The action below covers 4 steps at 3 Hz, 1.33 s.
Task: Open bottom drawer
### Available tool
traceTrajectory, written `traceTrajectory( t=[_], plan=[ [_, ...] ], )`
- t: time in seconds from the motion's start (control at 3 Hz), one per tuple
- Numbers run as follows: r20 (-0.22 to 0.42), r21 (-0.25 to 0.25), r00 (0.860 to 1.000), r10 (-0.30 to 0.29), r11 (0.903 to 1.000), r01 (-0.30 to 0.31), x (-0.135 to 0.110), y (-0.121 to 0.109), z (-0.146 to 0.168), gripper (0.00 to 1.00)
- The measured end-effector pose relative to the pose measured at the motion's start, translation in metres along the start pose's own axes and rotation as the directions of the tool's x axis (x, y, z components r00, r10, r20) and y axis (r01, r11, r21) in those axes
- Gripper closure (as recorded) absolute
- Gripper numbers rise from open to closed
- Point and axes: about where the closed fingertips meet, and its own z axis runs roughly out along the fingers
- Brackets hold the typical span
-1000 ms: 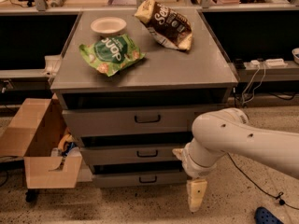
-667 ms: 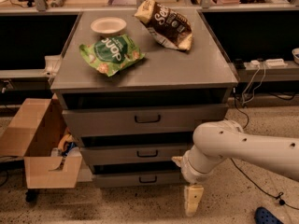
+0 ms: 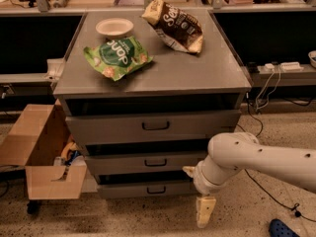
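The grey cabinet has three drawers. The bottom drawer (image 3: 133,188) is the lowest, shallow front, with a small dark loop handle (image 3: 156,189); its front sits about flush under the middle drawer (image 3: 148,163). The taller top drawer (image 3: 153,126) is above both. My gripper (image 3: 204,213) hangs from the white arm (image 3: 256,159), pointing down at the floor. It is just right of the bottom drawer's right end, below and to the right of the handle, and not touching it.
On the cabinet top lie a green chip bag (image 3: 117,57), a white bowl (image 3: 114,27) and a brown snack bag (image 3: 175,26). An open cardboard box (image 3: 34,154) stands on the floor at the left. Cables (image 3: 264,88) hang at the right, and a blue object (image 3: 284,228) lies bottom right.
The arm has sunk a little and shifted slightly left toward the cabinet's lower right corner. The drawers have not moved.
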Motion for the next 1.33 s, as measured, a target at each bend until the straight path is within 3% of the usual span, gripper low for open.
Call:
traceTrajectory(
  t=[0.67, 1.0, 1.33],
  plan=[
    [0.033, -0.007, 0.997, -0.066, 0.9978, 0.066, 0.049, -0.031, 0.089, 0.0],
    [0.035, -0.022, 0.997, -0.073, 0.997, 0.074, 0.073, -0.037, 0.137, 0.0],
    [0.063, -0.06, 0.997, -0.044, 0.997, 0.048, 0.1, -0.053, 0.195, 0.0]
  ],
)
